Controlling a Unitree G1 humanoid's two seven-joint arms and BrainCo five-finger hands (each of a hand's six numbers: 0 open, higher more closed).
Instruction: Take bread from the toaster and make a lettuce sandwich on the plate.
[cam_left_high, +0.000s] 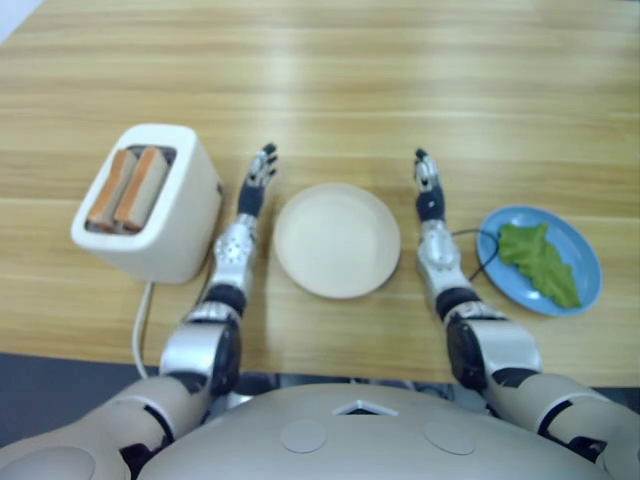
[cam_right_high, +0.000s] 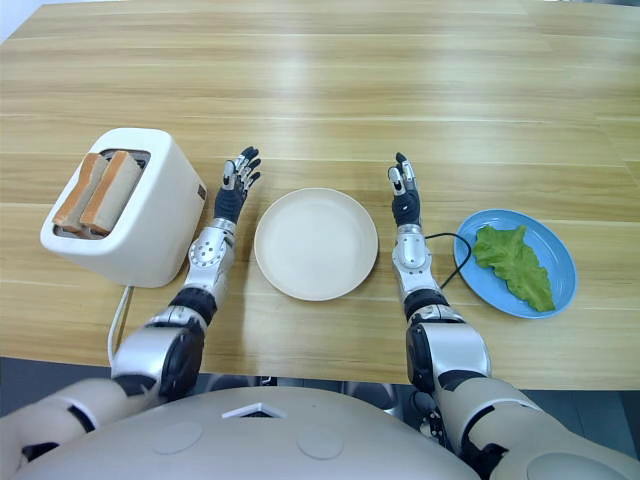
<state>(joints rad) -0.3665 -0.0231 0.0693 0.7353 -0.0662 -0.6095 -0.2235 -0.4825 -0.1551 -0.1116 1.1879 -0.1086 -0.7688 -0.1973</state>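
Observation:
A white toaster (cam_right_high: 125, 210) stands at the left with two slices of bread (cam_right_high: 98, 192) sticking out of its slots. A cream plate (cam_right_high: 316, 243) lies bare in the middle of the table. A green lettuce leaf (cam_right_high: 514, 264) rests on a blue plate (cam_right_high: 555, 246) at the right. My left hand (cam_right_high: 237, 180) hovers open between the toaster and the cream plate, holding nothing. My right hand (cam_right_high: 403, 188) hovers open between the cream plate and the blue plate, also with nothing in it.
The toaster's white cord (cam_right_high: 117, 320) runs off the table's front edge at the left. A thin black cable (cam_right_high: 452, 255) curls beside my right wrist, next to the blue plate. The wooden table (cam_right_high: 330, 90) stretches wide beyond the hands.

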